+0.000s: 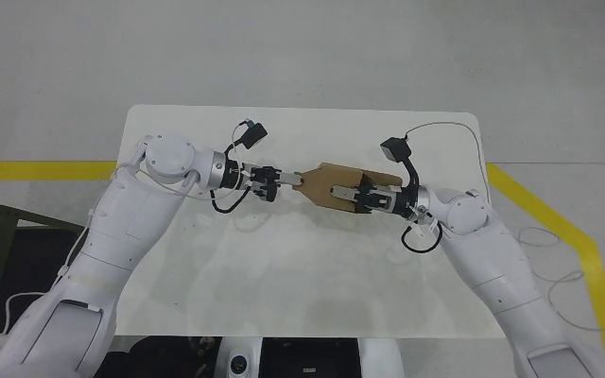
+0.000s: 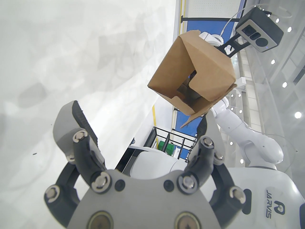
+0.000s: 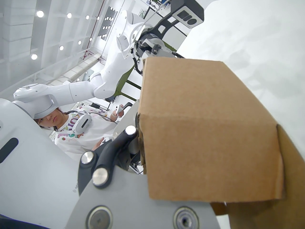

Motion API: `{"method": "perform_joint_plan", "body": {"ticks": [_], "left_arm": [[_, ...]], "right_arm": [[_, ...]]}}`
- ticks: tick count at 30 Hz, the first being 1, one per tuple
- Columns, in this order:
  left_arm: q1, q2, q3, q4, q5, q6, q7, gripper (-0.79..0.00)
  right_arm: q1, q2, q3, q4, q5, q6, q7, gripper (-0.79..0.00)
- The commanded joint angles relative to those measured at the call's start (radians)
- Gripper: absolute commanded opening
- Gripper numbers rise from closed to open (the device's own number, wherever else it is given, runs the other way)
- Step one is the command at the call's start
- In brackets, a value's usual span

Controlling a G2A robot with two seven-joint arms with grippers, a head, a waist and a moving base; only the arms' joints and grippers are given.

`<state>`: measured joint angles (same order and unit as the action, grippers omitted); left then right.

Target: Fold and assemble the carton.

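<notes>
A brown carton (image 1: pixel 333 178) hangs above the middle of the white table (image 1: pixel 312 283), partly folded into a box. My right gripper (image 1: pixel 359 197) is shut on the carton's right end; one finger (image 3: pixel 130 120) shows against the carton (image 3: pixel 202 125) wall, the other is hidden by the cardboard. My left gripper (image 2: pixel 143 113) is open at the carton's left end. In the left wrist view the carton's (image 2: pixel 202 67) end faces me with its flaps half closed, and a loose flap (image 2: pixel 193 117) touches one left fingertip (image 2: pixel 208 122).
The table's far edge (image 1: pixel 302 110) and near edge (image 1: pixel 312 335) lie well away from both grippers. A cable (image 1: pixel 444 126) loops over the table's far right corner. Yellow floor tape (image 1: pixel 57 170) runs beside the table.
</notes>
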<state>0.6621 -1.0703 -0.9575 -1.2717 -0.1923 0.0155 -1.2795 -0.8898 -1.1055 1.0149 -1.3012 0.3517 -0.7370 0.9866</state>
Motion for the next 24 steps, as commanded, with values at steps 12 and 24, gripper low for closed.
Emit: {"method": "perform_joint_plan", "body": {"ticks": [12,24], "left_arm": [[-0.009,-0.007,0.016,0.017,-0.021,-0.013,-0.003,0.000],[-0.006,-0.017,0.030,0.040,-0.084,-0.037,-0.012,0.000]], "right_arm": [[0.007,-0.014,-0.035,-0.006,0.072,-0.008,0.016,-0.785],[0.019,-0.030,-0.061,0.007,0.138,-0.015,0.026,-0.785]]}}
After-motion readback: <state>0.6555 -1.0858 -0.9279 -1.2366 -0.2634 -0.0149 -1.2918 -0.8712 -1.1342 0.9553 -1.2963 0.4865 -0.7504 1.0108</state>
